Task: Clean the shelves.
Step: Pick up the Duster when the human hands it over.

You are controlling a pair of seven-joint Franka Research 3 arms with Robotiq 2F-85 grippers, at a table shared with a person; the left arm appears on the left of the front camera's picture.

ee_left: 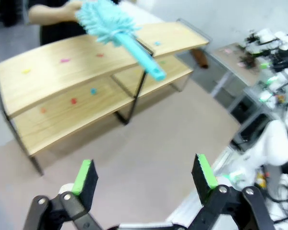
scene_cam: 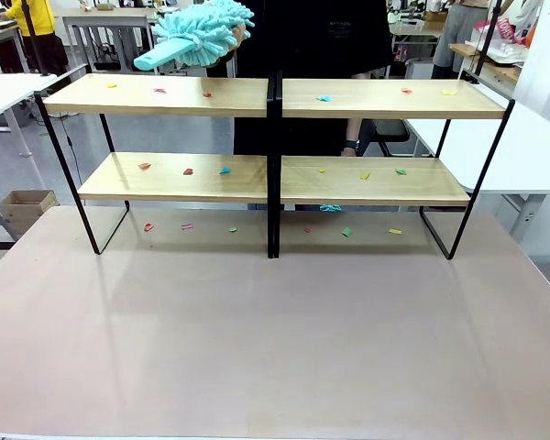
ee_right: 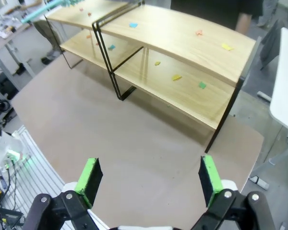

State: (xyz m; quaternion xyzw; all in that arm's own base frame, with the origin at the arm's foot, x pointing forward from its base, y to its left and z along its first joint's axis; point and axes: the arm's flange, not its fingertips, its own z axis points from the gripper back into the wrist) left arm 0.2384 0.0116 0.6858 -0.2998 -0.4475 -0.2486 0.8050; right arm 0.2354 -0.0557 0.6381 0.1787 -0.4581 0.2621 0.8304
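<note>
The step in hand is judged to be the taking of the duster (scene_cam: 202, 35). It is held out by a person's hand (ee_left: 53, 12) above the left unit of the shelves (scene_cam: 165, 94), with its teal handle (scene_cam: 156, 60) pointed toward the robot's left side. It is best gripped by the bare handle, near its free end, with the jaws set across it. The fluffy head should be left clear, so that it can afterwards be swept flat along each board. Small coloured paper scraps (scene_cam: 225, 170) are scattered on the upper and lower boards and on the tabletop (scene_cam: 275, 339) under the rack. A sweep toward an open edge is advised, so that none are pushed against the black frame at the middle.

The left pincer (ee_left: 145, 173) is spread wide and nothing is held in it. The right pincer (ee_right: 149, 175) is likewise wide apart and empty. The shelves are placed on the far part of the tabletop, well apart from both pincers, with bare tabletop between. In the left wrist view the handle is seen above and beyond the green pads, not yet between them.
</note>
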